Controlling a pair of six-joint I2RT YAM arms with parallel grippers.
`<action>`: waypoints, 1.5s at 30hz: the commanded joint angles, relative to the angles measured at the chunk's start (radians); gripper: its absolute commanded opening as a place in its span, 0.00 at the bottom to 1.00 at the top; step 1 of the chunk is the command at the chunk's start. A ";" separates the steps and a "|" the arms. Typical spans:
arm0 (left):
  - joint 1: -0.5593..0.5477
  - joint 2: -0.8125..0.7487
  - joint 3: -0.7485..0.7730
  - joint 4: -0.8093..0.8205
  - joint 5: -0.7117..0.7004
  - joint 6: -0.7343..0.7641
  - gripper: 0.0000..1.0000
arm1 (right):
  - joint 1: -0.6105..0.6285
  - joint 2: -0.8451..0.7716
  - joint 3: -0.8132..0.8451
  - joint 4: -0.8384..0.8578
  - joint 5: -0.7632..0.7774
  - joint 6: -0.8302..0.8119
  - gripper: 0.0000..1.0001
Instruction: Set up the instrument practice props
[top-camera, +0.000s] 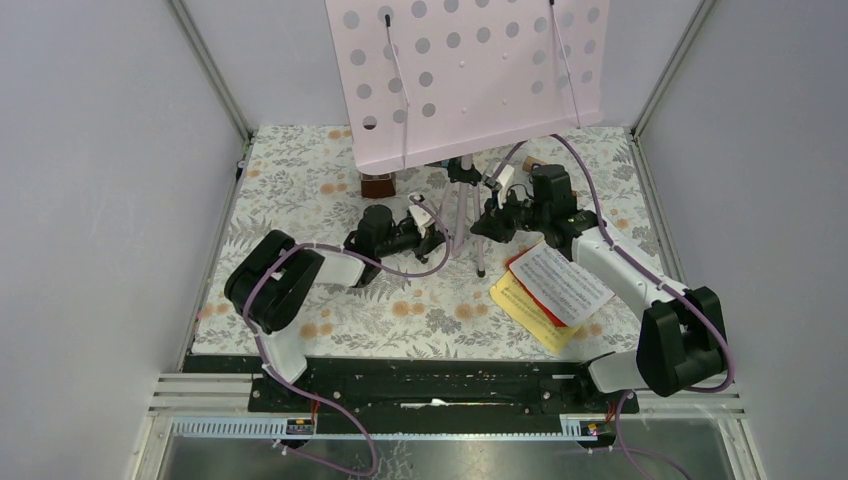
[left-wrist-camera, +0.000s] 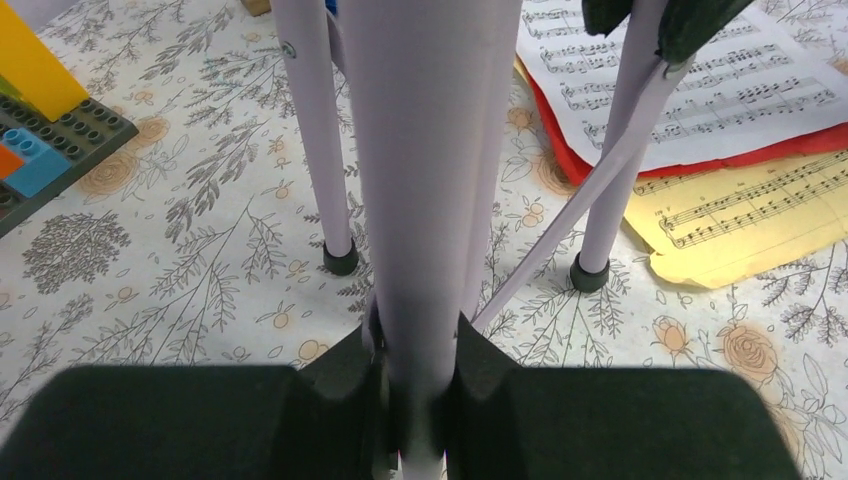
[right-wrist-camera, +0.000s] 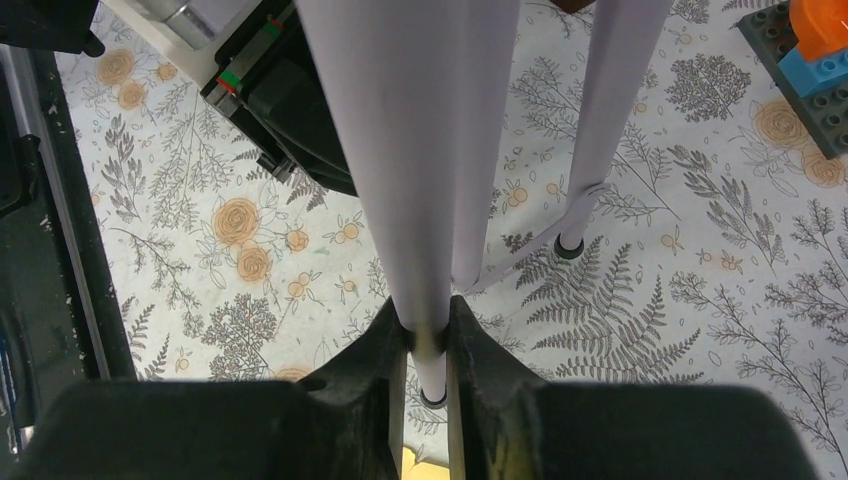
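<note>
Gripping the lilac tripod (left-wrist-camera: 415, 150) from both sides, left fingers (left-wrist-camera: 335, 385) clenched on a tube, right fingers (right-wrist-camera: 372, 365) clenched too, pink holey panel (top-camera: 470, 70) on top, standing on the worktop (top-camera: 300, 180), sheet music pages (top-camera: 562, 282) just beside its feet

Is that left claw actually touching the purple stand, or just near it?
Touching. The left wrist view shows the left gripper closed on a tube of the tripod, pressing it from both sides with no gap.
</note>
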 joint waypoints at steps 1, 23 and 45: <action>0.020 -0.068 -0.027 -0.026 -0.064 0.042 0.00 | 0.007 0.033 -0.025 -0.175 0.012 0.076 0.00; 0.161 -0.261 -0.067 -0.283 -0.098 0.077 0.00 | 0.112 0.097 0.063 -0.203 0.096 0.085 0.00; 0.146 -0.482 -0.108 -0.677 -0.054 0.020 0.00 | 0.166 0.091 0.019 -0.466 0.179 0.003 0.00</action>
